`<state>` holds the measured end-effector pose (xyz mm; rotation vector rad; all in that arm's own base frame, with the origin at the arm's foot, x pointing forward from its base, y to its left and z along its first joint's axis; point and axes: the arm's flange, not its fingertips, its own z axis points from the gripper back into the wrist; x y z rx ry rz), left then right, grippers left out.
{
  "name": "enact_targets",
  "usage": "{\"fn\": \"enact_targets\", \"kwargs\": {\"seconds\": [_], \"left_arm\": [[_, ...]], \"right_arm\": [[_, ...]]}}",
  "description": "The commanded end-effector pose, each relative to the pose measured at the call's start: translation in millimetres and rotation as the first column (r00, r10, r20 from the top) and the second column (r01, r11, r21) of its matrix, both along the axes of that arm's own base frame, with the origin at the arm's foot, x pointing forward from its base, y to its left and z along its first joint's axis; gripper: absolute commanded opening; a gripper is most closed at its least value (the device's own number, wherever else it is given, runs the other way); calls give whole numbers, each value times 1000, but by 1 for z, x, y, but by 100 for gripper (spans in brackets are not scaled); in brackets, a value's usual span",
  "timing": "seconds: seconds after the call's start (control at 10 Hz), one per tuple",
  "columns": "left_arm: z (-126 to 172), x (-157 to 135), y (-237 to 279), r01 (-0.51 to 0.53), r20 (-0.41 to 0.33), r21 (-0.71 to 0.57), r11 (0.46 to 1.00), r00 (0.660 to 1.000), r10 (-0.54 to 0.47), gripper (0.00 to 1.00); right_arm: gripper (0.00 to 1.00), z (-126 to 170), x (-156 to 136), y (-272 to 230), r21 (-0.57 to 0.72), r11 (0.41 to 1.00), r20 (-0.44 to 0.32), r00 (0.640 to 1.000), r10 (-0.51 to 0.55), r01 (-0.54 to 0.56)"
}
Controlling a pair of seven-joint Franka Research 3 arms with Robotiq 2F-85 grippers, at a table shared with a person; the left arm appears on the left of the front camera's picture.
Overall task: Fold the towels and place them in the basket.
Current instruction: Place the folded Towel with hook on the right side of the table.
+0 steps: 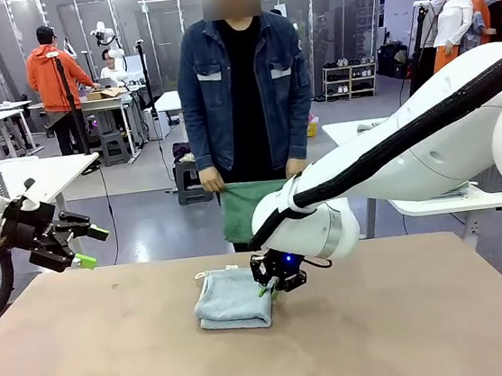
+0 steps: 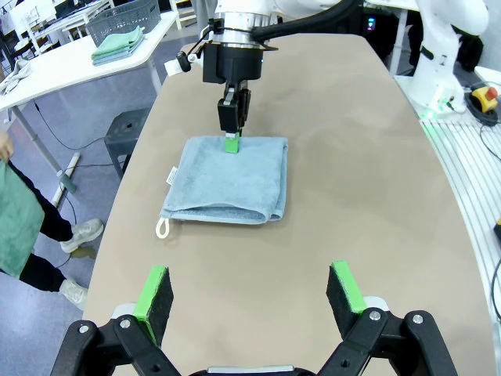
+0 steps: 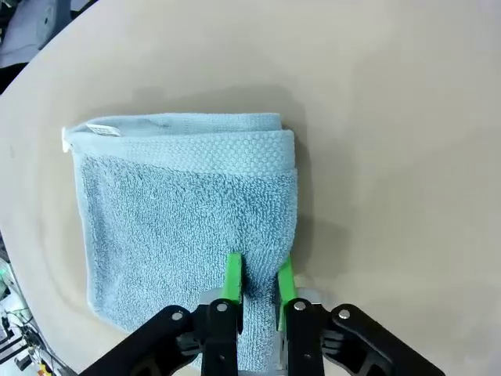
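A pale blue-grey towel (image 1: 232, 299) (image 2: 228, 178) (image 3: 180, 211) lies folded on the tan table, its white label (image 3: 103, 128) at one corner. My right gripper (image 1: 266, 285) (image 2: 232, 139) (image 3: 257, 280) is down at the towel's edge, shut on a fold of it pinched between the green pads. My left gripper (image 1: 87, 247) (image 2: 250, 291) hangs open above the table's left side, well away from the towel. A person at the far side holds up a green towel (image 1: 251, 208) (image 2: 16, 219) in both hands. The basket is in view.
The table (image 1: 412, 324) has bare room all around the towel. On a white side table behind stands a paler grey mesh basket (image 2: 121, 17) with folded green cloths (image 2: 117, 43) beside it. A stool (image 2: 125, 133) stands by the table's edge.
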<state>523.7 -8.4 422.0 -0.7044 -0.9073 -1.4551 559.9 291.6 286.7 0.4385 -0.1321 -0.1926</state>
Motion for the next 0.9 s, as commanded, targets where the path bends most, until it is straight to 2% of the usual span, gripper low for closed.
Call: {"fn": "enact_targets", "kwargs": {"seconds": [0.0, 0.3, 0.4, 0.5, 0.8], "left_arm": [[2, -1, -1, -1, 4, 1, 1000, 1000, 1, 100], [2, -1, -1, -1, 4, 1, 1000, 1000, 1, 100], [2, -1, -1, -1, 4, 1, 1000, 1000, 1, 100], [2, -1, -1, -1, 4, 1, 1000, 1000, 1, 100], [2, -1, -1, -1, 4, 1, 1000, 1000, 1, 100]], "right_arm": [[2, -4, 0, 1, -20, 1000, 16, 1000, 18, -17], [0, -2, 4, 0, -28, 999, 5, 1000, 24, -24], [0, -1, 8, 2, -61, 997, 43, 998, -39, 42], [0, 0, 0, 0, -15, 1000, 7, 1000, 18, -18], [0, 0, 0, 0, -15, 1000, 7, 1000, 18, -18]]}}
